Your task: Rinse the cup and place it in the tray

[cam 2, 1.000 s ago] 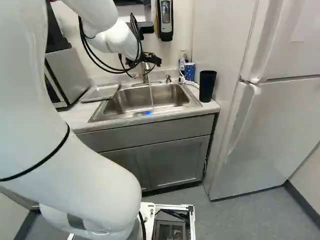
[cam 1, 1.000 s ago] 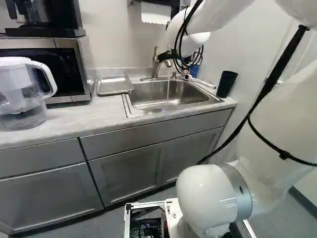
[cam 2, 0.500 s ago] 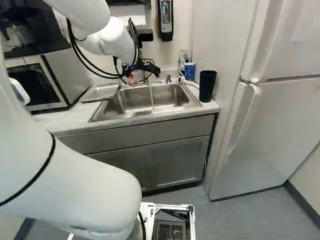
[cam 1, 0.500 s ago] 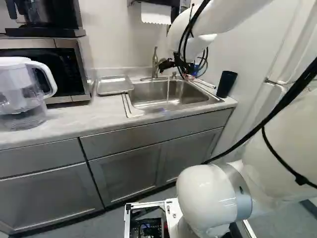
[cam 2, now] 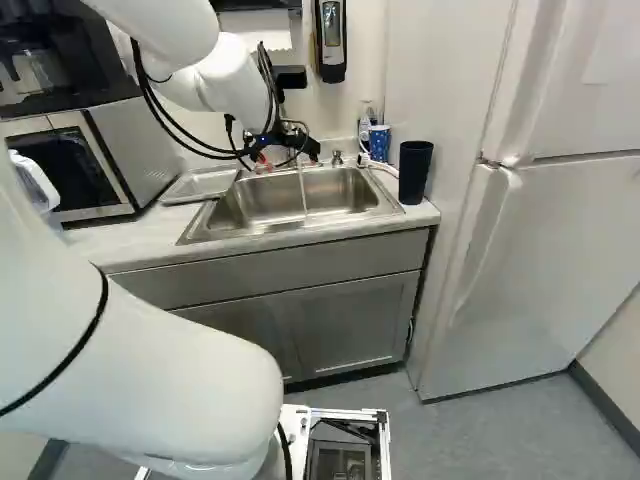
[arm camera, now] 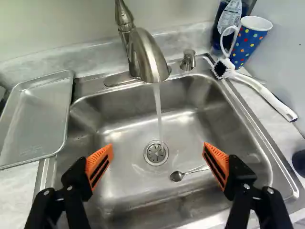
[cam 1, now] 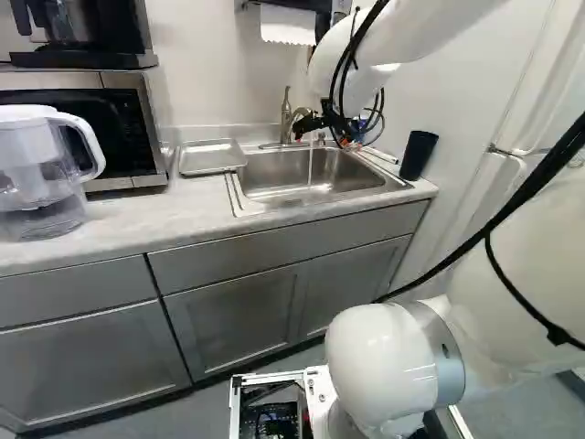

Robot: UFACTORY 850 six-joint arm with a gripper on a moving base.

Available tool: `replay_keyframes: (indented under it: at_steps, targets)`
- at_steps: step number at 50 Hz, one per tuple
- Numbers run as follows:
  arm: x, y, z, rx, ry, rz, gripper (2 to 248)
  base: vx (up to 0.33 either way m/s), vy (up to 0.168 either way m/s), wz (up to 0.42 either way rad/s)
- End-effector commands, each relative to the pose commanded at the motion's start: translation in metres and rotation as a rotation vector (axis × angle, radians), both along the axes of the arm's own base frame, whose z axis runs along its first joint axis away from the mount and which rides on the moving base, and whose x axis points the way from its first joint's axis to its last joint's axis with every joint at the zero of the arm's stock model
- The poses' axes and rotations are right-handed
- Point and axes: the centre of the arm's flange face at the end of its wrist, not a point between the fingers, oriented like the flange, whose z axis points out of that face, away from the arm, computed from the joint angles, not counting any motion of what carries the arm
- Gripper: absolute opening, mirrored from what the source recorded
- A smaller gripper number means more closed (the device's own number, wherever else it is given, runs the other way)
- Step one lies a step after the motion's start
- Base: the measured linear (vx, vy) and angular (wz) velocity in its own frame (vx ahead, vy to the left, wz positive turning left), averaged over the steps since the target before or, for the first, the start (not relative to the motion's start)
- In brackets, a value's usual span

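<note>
Clear water (cam 1: 310, 166) runs; nothing held.
Left base view: flat silver metal tray (cam 1: 212, 157) beside the shiny metal sink (cam 1: 274, 174), likely for drying. Right base view: tall black cup (cam 2: 415, 170) beside the sink. Wrist view: black-and-orange gripper (arm camera: 158, 147), wide open above the sink; blue dotted cup with handle (arm camera: 248, 40) near its back corner. Either cup might be meant.

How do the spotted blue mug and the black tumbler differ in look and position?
The mug is blue with coloured dots and a white inside; the tumbler is plain black.
The mug has a white side handle; the tumbler shows none.
The mug sits at the back, beside a bottle; the tumbler stands nearer the front edge of the counter.
Both stand upright, on the same side of the sink.
</note>
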Motion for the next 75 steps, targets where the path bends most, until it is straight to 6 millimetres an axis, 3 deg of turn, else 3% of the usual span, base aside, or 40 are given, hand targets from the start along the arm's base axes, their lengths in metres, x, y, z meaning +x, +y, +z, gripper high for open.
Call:
replay_keyframes:
  at_steps: [39,75]
  targets:
    - [-0.002,0.002,0.002,0.095,-0.034,-0.055,247,0.0,0.0,0.0]
    - [0.004,0.0,0.013,0.206,-0.19,-0.146,247,0.0,0.0,0.0]
